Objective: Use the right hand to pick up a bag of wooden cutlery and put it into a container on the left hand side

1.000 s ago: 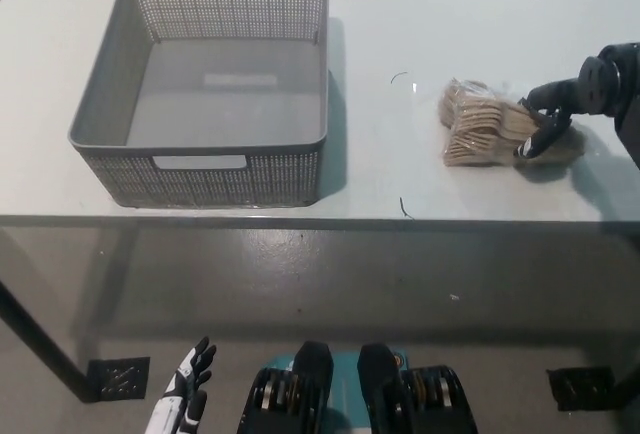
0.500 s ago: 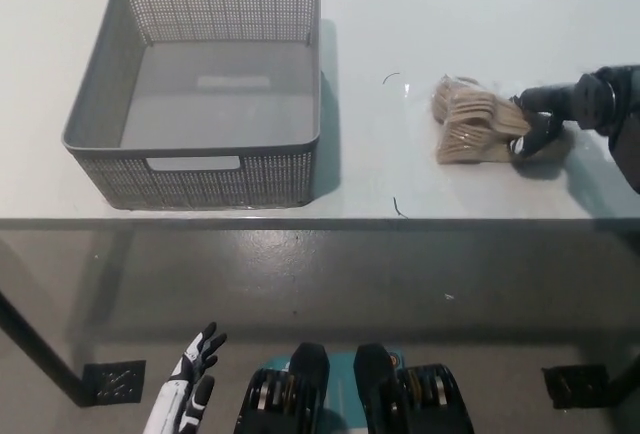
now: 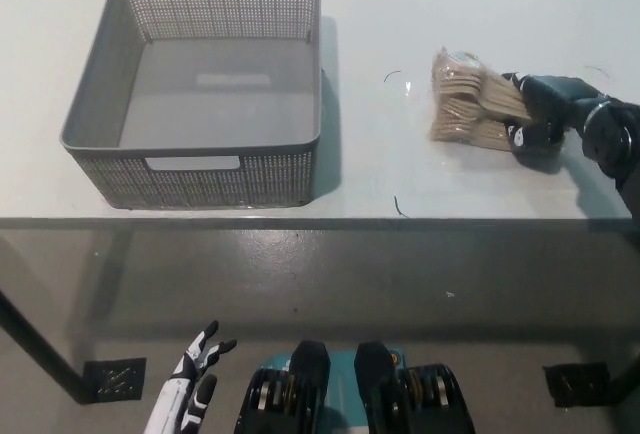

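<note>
Head view, looking steeply down on my white table (image 3: 420,4). My black right hand (image 3: 545,114) enters from the right edge and is clenched on the right end of the bag of wooden cutlery (image 3: 468,106). Its fingers (image 3: 522,89) wrap over the top of the clear wrapping, and the wooden pieces fan out to the left of the grasp.

The bag is over the right part of the table, about midway between the near and far edges. I cannot tell whether its underside touches the surface or is just clear of it.

The basket (image 3: 190,150) is a grey perforated container with a cut-out handle in its near wall and another in its far wall. It stands on the left part of the table, well apart from the bag.

Two thin dark curved marks (image 3: 397,76) lie on the table between basket and bag, one farther off and one close to the near edge.

My white left hand (image 3: 196,379) rests low at the near left, below the table's edge, released, with fingers spread and holding nothing.
</note>
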Controlling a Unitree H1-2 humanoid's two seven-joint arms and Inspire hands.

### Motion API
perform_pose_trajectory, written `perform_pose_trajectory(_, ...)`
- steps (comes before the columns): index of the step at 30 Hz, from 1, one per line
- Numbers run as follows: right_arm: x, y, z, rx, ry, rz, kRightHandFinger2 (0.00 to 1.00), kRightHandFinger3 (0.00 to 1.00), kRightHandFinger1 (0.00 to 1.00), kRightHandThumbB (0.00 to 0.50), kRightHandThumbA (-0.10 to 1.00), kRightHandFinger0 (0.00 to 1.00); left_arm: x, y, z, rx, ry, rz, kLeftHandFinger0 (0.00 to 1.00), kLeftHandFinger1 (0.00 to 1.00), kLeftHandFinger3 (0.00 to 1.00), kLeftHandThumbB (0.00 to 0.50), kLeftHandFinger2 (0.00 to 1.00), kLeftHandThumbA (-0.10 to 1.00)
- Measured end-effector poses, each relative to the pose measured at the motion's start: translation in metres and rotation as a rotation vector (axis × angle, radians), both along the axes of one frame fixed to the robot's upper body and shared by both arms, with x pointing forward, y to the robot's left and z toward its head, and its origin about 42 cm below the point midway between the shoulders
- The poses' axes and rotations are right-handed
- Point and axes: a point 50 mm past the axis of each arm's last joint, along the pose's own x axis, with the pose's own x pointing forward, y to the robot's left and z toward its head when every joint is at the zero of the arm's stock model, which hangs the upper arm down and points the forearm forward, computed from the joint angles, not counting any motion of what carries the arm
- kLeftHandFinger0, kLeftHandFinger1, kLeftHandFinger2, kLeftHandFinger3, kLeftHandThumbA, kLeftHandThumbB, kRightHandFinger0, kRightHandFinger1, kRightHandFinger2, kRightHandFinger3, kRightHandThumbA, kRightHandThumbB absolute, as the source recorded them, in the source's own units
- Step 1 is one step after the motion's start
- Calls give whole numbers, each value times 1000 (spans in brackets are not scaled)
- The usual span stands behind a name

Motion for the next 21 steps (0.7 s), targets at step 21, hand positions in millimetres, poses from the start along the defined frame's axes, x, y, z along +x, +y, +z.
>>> perform_pose_trajectory(21,21,67,77,685,-273,-28,877,862,543,142,-100,120,2,-3,-3,10,13,-28,947,775,1000,162,702,949)
